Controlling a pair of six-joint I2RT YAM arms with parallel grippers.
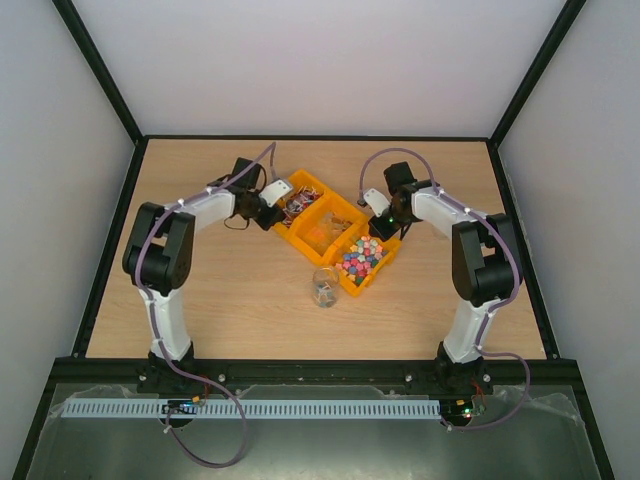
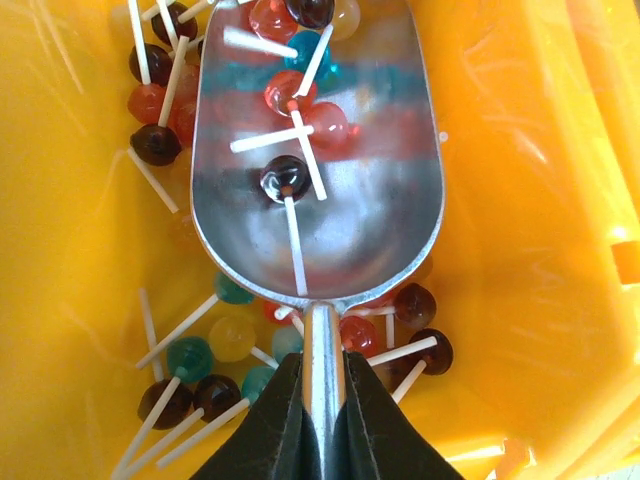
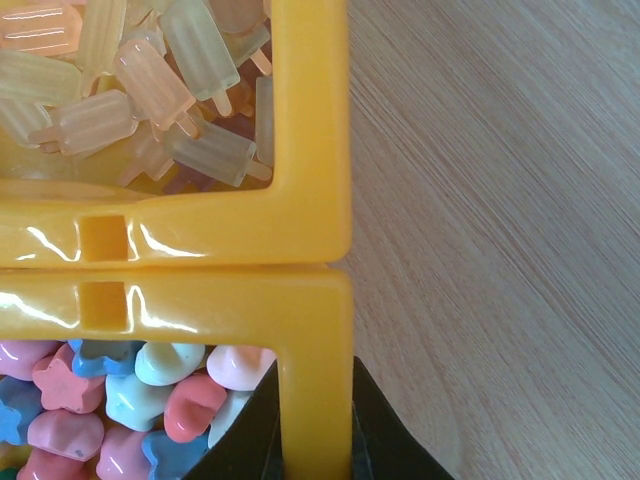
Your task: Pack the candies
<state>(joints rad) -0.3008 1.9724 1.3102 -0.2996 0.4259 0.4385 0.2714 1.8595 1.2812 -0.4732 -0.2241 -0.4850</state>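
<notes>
— Where was my left hand when you looked?

— Your left hand was closed tight on the handle of the silver scoop, down inside the lollipop bin at the left end of the row. The scoop's bowl pointed away from the hand. Several lollipops lay in it, red, dark and blue, with white sticks. More lay loose on the bin floor around and under the bowl, and a few were right by your fingers.

— And the right one?

— Your right hand was pinched on the side wall of the candy bin, one finger inside and one outside over the tabletop. The candies, pink, blue and white pieces, were heaped in that bin just beside your inner finger. I couldn't tell whether they touched it.

— What sat next to it?

— The middle bin butted against it, holding pale popsicle-shaped sweets. From above, the three yellow bins ran in a diagonal row between your arms. A clear cup stood on the tabletop just in front of them, near the candy bin, with something small inside that I couldn't make out.
</notes>
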